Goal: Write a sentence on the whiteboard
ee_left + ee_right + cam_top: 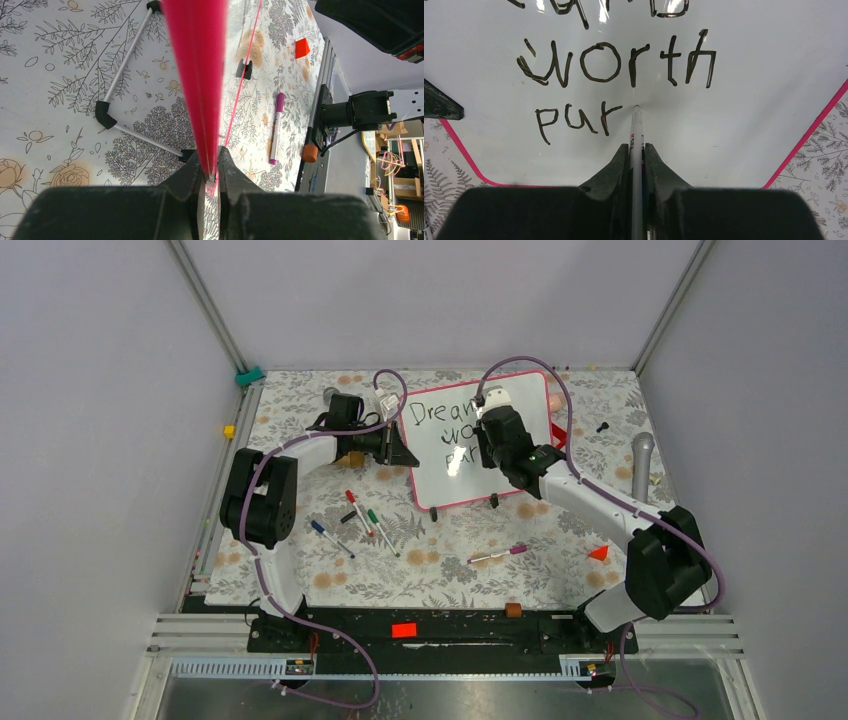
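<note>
We've the right pincer (636, 149) clamped on the marker (637, 127), tip touching the whiteboard (749, 110) just right of the sentence (574, 120) at "pur", left pincer (212, 172) pinching its left edge.

the whiteboard (749, 100) carries black handwriting (616, 62): "dream" partly hidden, "worth" below it, and "pur" on the lowest line.

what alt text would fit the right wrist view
The right arm's jaws grip a marker with its tip on the whiteboard, just after "pur", under "worth". The board's pink frame and a floral table cover show at the lower corners.
</note>
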